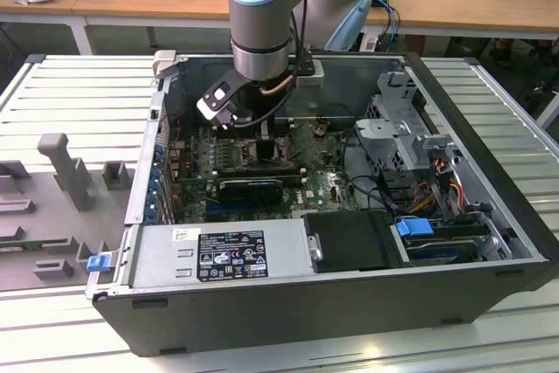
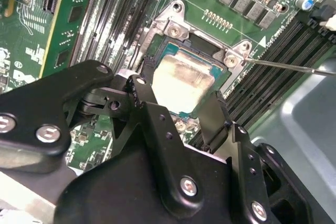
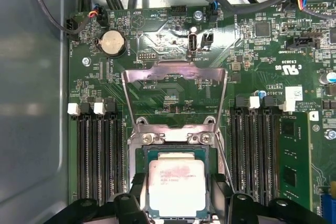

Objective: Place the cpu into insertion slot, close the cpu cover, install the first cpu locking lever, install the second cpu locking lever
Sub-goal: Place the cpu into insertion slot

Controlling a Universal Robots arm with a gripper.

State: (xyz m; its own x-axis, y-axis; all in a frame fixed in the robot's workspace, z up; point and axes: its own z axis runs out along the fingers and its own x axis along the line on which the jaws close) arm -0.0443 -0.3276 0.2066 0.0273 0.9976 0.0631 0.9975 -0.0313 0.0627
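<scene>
The cpu (image 3: 176,184) sat in the slot (image 3: 211,153), with the cover (image 3: 176,68) up.
The cpu lay flat in the slot. The cover was tipped up off it, wide open. The gripper (image 3: 176,195) hung just over the cpu with its fingers (image 2: 140,90) spread apart, one on each side, with a small gap to the cpu.

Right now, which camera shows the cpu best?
The first wrist view: it faces the cpu nearly square on, with its pale top almost whole. The second wrist view shows it at a slant, its near edge behind the gripper. In the exterior view the arm stands in front of it.
</scene>
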